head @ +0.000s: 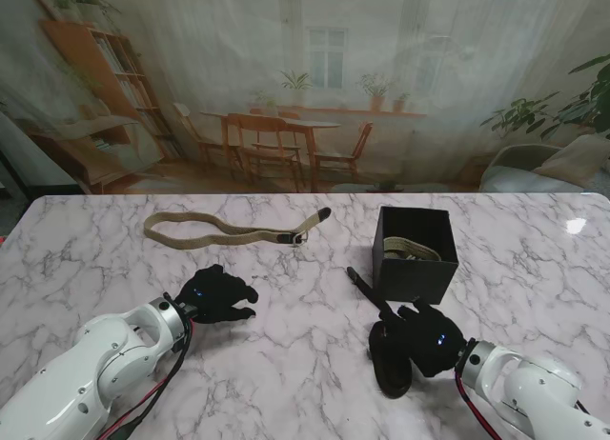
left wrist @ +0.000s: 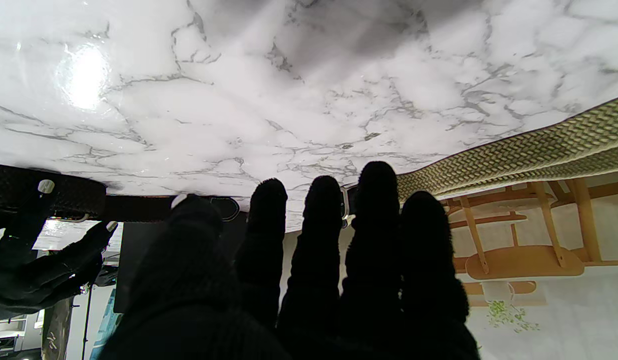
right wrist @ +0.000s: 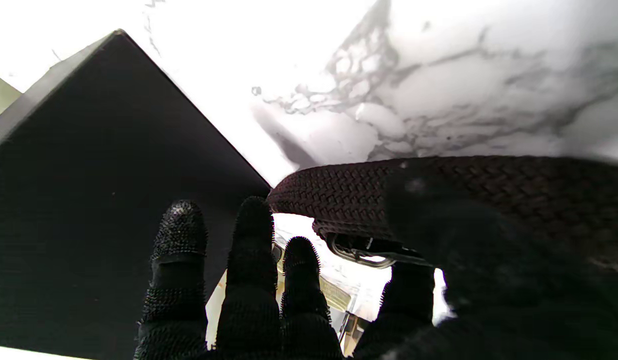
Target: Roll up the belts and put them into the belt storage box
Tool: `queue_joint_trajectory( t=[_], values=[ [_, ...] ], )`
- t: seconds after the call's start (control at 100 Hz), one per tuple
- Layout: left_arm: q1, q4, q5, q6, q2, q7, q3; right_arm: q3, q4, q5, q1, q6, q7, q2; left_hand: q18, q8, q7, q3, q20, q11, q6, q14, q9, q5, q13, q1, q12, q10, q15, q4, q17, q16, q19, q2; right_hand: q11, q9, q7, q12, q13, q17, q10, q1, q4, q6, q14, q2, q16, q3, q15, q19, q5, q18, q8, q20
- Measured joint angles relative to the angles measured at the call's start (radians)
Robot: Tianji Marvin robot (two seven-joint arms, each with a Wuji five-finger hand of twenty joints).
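Nearest me, the right hand (head: 424, 340) is at the dark belt (head: 389, 364), a soft woven strap best taken near its buckle end; it lies just beside the belt storage box (head: 414, 254). I count three belts: this one, a tan belt (head: 229, 230) stretched out farther off, another coiled inside the box. Left hand (head: 217, 295) rests released, holding nothing.

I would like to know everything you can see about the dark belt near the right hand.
The dark belt is woven, braided-looking webbing, very dark brown to black, with a metal ring buckle visible in the right wrist view. It lies on the marble table, in front of the black storage box, partly gathered into a loop under the right hand. One thin end points away toward the middle of the table. The hand rests on it; whether the fingers grip it is unclear.
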Motion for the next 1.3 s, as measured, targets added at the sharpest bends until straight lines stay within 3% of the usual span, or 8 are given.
queue_joint_trajectory(
  t=[0.22,0.31,0.41,0.48,0.78,1.04,1.17,1.3],
  values=[
    [0.0,0.0,0.0,0.0,0.0,0.0,0.0,-0.029,0.055,0.1,0.029,-0.016,-0.047,-0.003,0.0,0.0,0.0,0.0,0.0,0.0,0.0,0.0,0.0,0.0,0.0,0.0,0.0,0.0,0.0,0.0,0.0,0.0,0.0,0.0,0.002,0.03,0.153,0.0,0.005,0.027,0.012,-0.069,0.002,-0.003,0.045,-0.043,-0.008,-0.028,0.0,-0.001,0.162,0.013,0.307,-0.013],
    [0.0,0.0,0.0,0.0,0.0,-0.001,0.001,-0.034,0.07,0.139,0.038,-0.032,-0.051,-0.008,0.0,0.0,0.0,0.0,0.0,0.0,0.0,0.0,0.0,0.0,0.0,0.0,0.0,0.0,0.0,0.0,0.0,0.0,0.0,0.0,0.012,0.043,0.304,0.001,0.031,0.038,0.041,-0.059,-0.091,-0.011,0.081,-0.107,-0.033,-0.094,0.0,-0.001,0.194,0.027,0.249,-0.033],
    [-0.001,0.0,0.0,0.0,0.0,-0.001,0.002,-0.037,0.087,0.21,0.043,-0.048,-0.04,-0.019,0.0,0.0,0.0,0.0,0.0,0.0,0.0,0.0,0.0,0.0,0.0,0.0,0.0,0.0,0.0,0.0,0.0,0.0,0.0,0.0,-0.003,0.013,0.415,-0.002,0.025,0.04,0.074,-0.046,-0.134,-0.011,0.151,-0.136,-0.087,-0.156,-0.032,-0.023,0.235,0.052,0.156,-0.072],
    [-0.001,0.0,0.0,0.0,0.0,-0.001,0.002,-0.036,0.089,0.218,0.043,-0.048,-0.024,-0.027,0.0,0.0,0.0,0.0,0.0,0.0,0.0,0.0,0.0,0.0,0.0,0.0,0.0,0.0,0.0,0.0,0.0,0.0,0.0,0.0,-0.014,0.0,0.449,-0.011,0.001,0.04,0.076,-0.05,-0.134,-0.011,0.19,-0.146,-0.113,-0.169,-0.08,-0.046,0.243,0.079,0.133,-0.108],
    [-0.002,0.0,0.0,0.0,0.0,-0.002,0.004,-0.036,0.095,0.285,0.04,-0.037,0.015,-0.042,0.0,0.0,0.0,0.0,0.0,0.0,0.0,0.0,0.0,0.0,0.0,0.0,0.0,0.0,0.0,0.0,0.0,0.0,0.0,0.0,-0.027,-0.013,0.477,-0.013,-0.019,0.063,0.076,-0.051,-0.143,-0.011,0.192,-0.146,-0.119,-0.202,-0.101,-0.061,0.253,0.125,0.12,-0.144],
    [-0.002,0.0,0.0,0.0,0.0,-0.002,0.004,-0.063,0.117,0.195,0.05,0.021,-0.102,-0.038,0.0,0.0,0.0,0.0,0.0,0.0,0.0,0.0,0.0,0.0,0.0,0.0,0.0,0.0,0.0,0.0,0.0,0.0,0.0,0.0,-0.027,-0.012,0.481,-0.013,-0.036,-0.002,0.075,-0.091,-0.158,-0.011,0.076,-0.143,-0.043,-0.243,-0.029,-0.011,0.292,0.124,0.109,-0.109],
    [-0.002,0.0,0.0,0.0,0.0,-0.003,0.004,-0.058,0.116,0.26,0.048,0.015,-0.051,-0.04,0.0,0.0,0.0,0.0,0.0,0.0,0.0,0.0,0.0,0.0,0.0,0.0,0.0,0.0,0.0,0.0,0.0,0.0,0.0,0.0,-0.027,-0.012,0.481,-0.013,-0.061,-0.023,0.075,-0.096,-0.155,-0.011,0.171,-0.143,-0.1,-0.235,-0.053,-0.063,0.293,0.126,0.108,-0.119],
    [-0.001,0.0,0.001,0.0,0.0,-0.003,0.003,-0.052,0.117,0.297,0.047,0.013,-0.022,-0.048,0.0,0.0,0.0,0.0,0.0,0.0,0.0,0.0,0.0,0.0,0.0,0.0,0.0,0.0,0.0,0.0,0.0,0.0,0.0,0.0,-0.027,-0.012,0.481,-0.013,-0.037,0.032,0.075,-0.096,-0.155,-0.011,0.201,-0.144,-0.104,-0.247,-0.053,-0.068,0.302,0.151,0.108,-0.133]
  ],
)
